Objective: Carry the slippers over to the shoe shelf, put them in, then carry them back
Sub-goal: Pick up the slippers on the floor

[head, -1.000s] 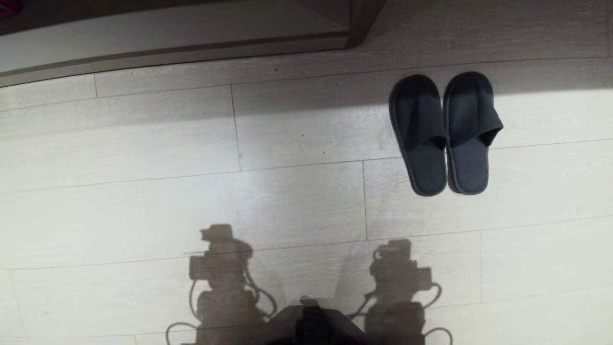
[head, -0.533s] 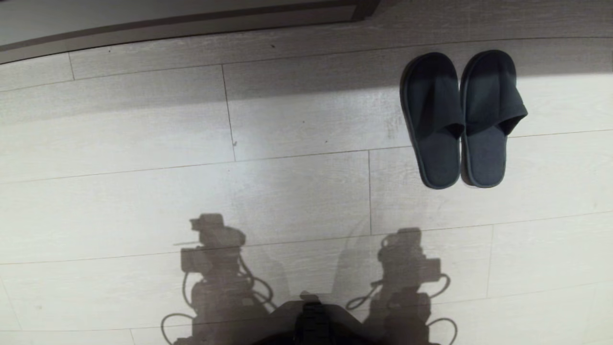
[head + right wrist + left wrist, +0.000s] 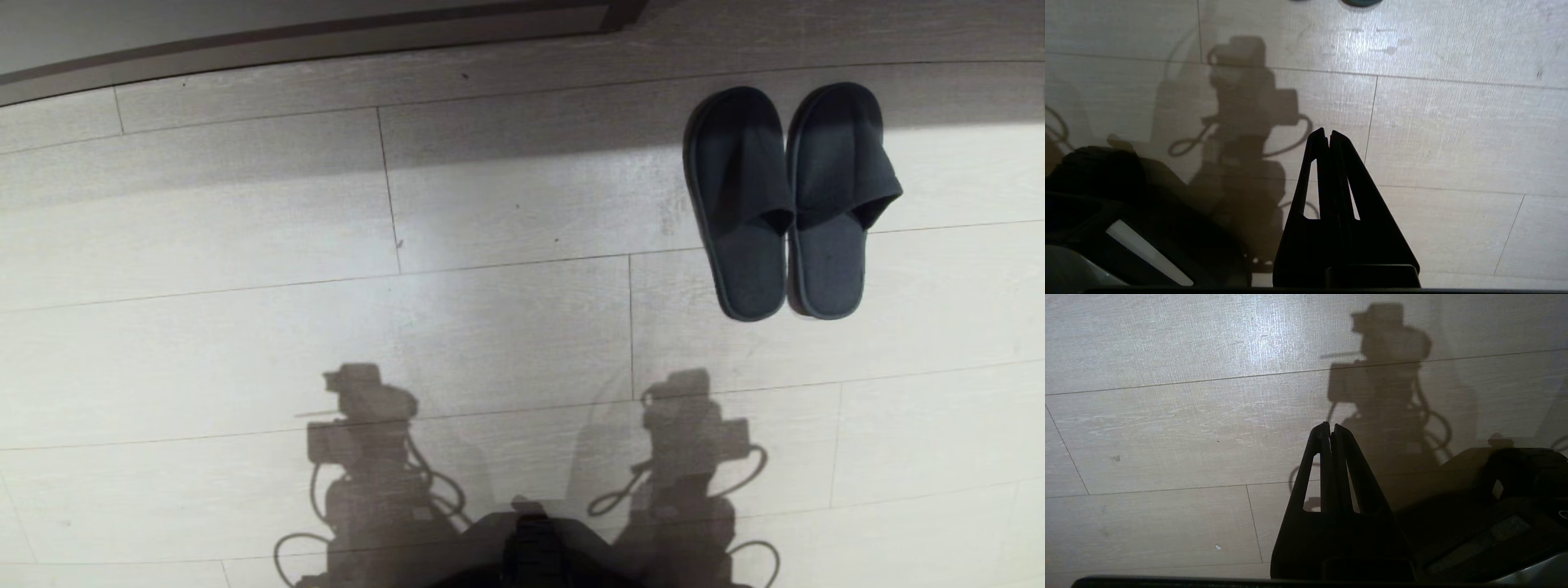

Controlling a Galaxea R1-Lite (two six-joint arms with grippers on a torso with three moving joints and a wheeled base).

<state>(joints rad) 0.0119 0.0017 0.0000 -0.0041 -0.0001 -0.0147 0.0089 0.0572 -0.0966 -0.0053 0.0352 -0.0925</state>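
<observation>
Slippers: the slippers (image 3: 790, 200) lie side by side, touching, on the floor (image 3: 506, 327), upper right of the head view.
Left end effector (image 3: 1330, 428): closed, empty, above floor.
Right end effector (image 3: 1327, 135): closed, empty, above floor.

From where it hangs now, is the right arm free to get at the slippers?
Probably yes. The slippers lie side by side on open floor, ahead on the robot's right, nothing around them. The right gripper hangs above bare floor short of them, fingers shut, so it must open first.
</observation>
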